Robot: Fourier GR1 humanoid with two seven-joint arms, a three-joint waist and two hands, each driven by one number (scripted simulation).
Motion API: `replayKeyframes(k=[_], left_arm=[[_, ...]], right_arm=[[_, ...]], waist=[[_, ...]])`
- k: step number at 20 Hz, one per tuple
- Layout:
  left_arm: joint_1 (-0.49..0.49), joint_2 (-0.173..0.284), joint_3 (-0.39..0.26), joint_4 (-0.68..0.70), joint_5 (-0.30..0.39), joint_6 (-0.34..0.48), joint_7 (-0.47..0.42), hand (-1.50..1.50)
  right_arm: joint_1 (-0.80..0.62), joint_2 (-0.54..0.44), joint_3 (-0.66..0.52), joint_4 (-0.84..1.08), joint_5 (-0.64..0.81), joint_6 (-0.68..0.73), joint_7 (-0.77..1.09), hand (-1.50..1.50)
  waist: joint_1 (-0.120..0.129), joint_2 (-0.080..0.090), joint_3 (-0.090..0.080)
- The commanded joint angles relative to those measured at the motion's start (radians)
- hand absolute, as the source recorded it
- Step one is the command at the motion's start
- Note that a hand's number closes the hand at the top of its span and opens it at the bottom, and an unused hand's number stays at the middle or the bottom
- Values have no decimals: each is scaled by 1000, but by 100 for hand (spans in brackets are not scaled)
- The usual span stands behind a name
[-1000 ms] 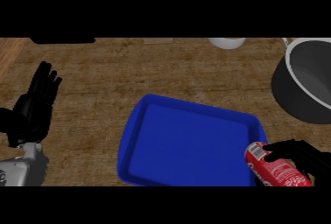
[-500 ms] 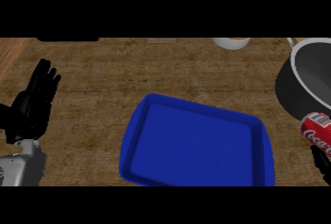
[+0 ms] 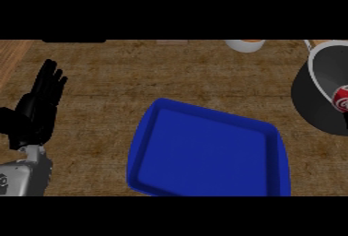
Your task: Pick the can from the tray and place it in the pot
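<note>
The red can [image 3: 342,98] shows at the right edge of the head view, cut off by the picture's border, inside the outline of the dark pot [image 3: 307,99] with its grey rim. I cannot tell whether it rests in the pot or hangs above it. The blue tray [image 3: 145,143] lies in the middle of the wooden counter with nothing in it. Only a black bit of my right hand shows, at the right edge just under the can. My left hand [image 3: 35,113] rests open at the left edge, fingers pointing up, far from the tray's left rim.
A white cup [image 3: 243,44] stands at the counter's back edge, left of the pot. A dark object [image 3: 73,41] sits at the back left. Bare wood lies between my left hand and the tray.
The can has moved up and right, from beside the tray's right corner to over the pot. My right hand, seen holding it a second ago, has nearly left the view. The left hand stayed still.
</note>
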Motion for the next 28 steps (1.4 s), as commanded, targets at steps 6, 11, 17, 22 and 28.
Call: replayKeyframes(k=[6, 11, 17, 22, 28], left_arm=[[30, -29, -27, -25, -12, -2, -20, 0], [-58, -15, -8, 76, -22, -5, -30, 0], [24, -22, -8, -1, -1, -19, -12, 0], [-39, 2, 3, -2, 12, -29, 40, 0], [-7, -26, -2, 11, 12, -30, -30, 0]], right_arm=[[-52, -141, 34, 291, 376, -299, -212, 150], [-211, -162, 56, 695, 434, -459, -342, 150], [-327, -172, 24, 1020, 384, -472, -428, 150], [-431, -212, -3, 1224, 348, -372, -451, -150], [-464, -218, -96, 1311, 208, -214, -619, -150]], waist=[[29, 10, 1], [17, 8, 1], [29, 7, 2], [40, 13, 3], [37, 15, 5]])
